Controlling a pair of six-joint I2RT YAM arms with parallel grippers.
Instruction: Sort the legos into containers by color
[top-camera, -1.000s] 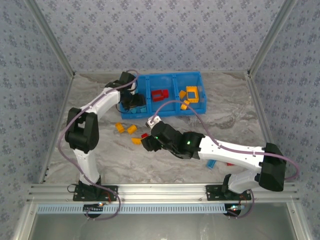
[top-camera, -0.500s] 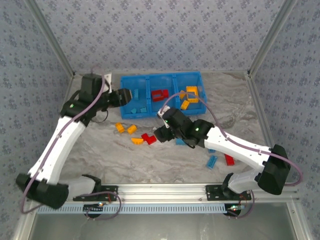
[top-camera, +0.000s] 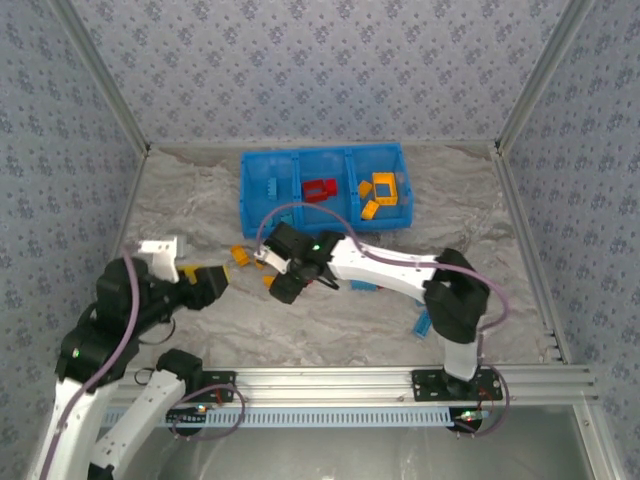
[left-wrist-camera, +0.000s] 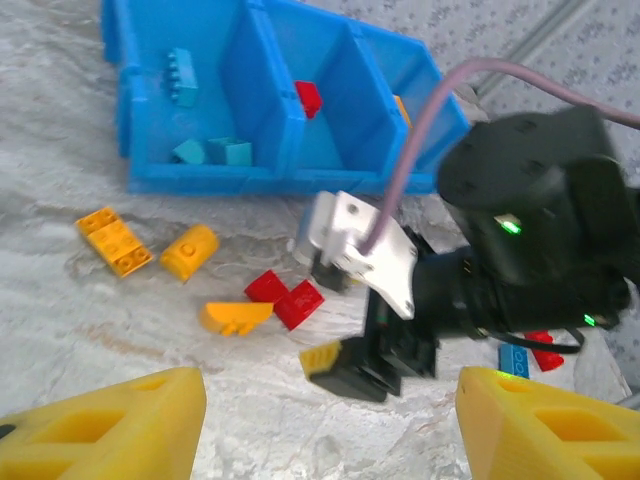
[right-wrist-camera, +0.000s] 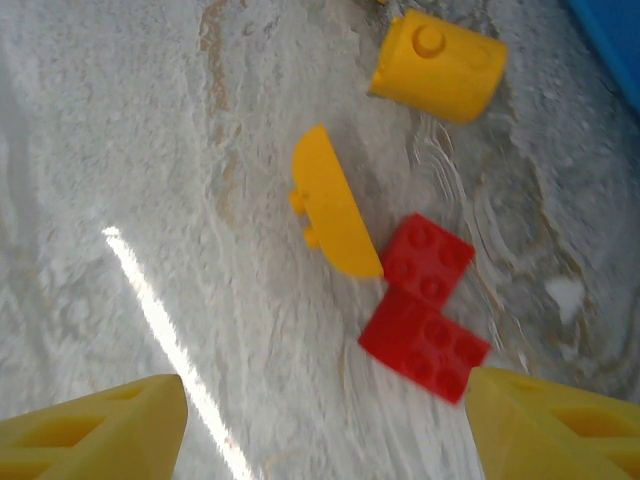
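**Over the loose bricks: centre before you pinch**

Your right gripper (top-camera: 285, 287) hangs wide open and empty above the red bricks (right-wrist-camera: 425, 315), just short of the bin (top-camera: 246, 195). Centre on one brick; the two may be joined, it is hard to tell. Avoid the yellow wedge (right-wrist-camera: 330, 215). Your left gripper (left-wrist-camera: 320, 425) is parted and empty.

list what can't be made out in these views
1) red bricks: top view, under the right gripper.
2) bin, right compartment's contents: left wrist view, mostly behind the bin's divider.
3) blue brick: top view, partly behind the right arm, too small to tell its shape.
4) yellow bit at the right gripper's tip: left wrist view, blurred; brick or finger pad, cannot tell.
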